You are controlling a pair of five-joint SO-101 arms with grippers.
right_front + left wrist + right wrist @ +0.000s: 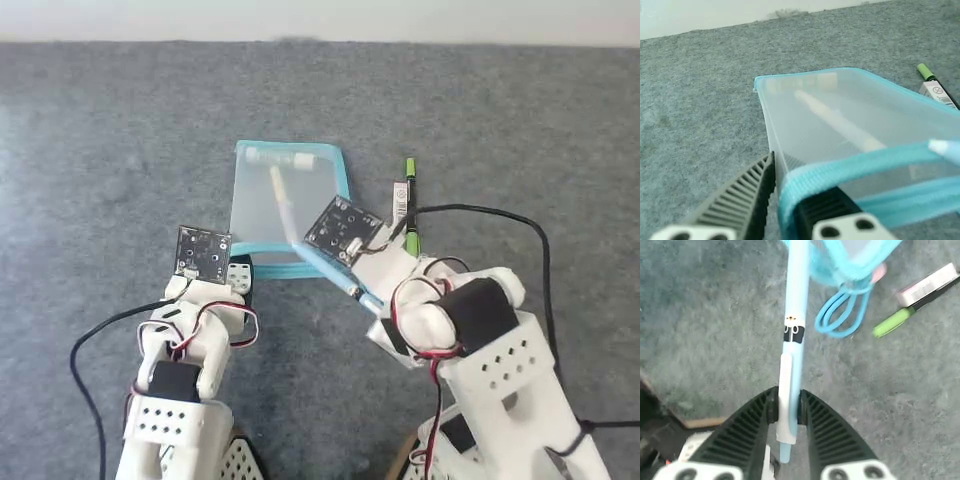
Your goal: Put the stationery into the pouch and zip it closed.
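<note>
Two grippers split the job: the left gripper pinches the near zip edge of the mid-table translucent pouch to steady its mouth, while the right gripper, clamped on a light-blue pen, points it into that opening.

1. This looks like a robotics lab or test rig.
2. The left arm and right arm are built of white printed shells with rows of open holes, and stand side by side at the bench.
3. Red, white and black wires loop bare over the joints, and a black cable trails across the bench.
4. An uncovered circuit board sits on each wrist.
5. Grey felt-like matting covers the bench, with a plain pale wall behind.
</note>
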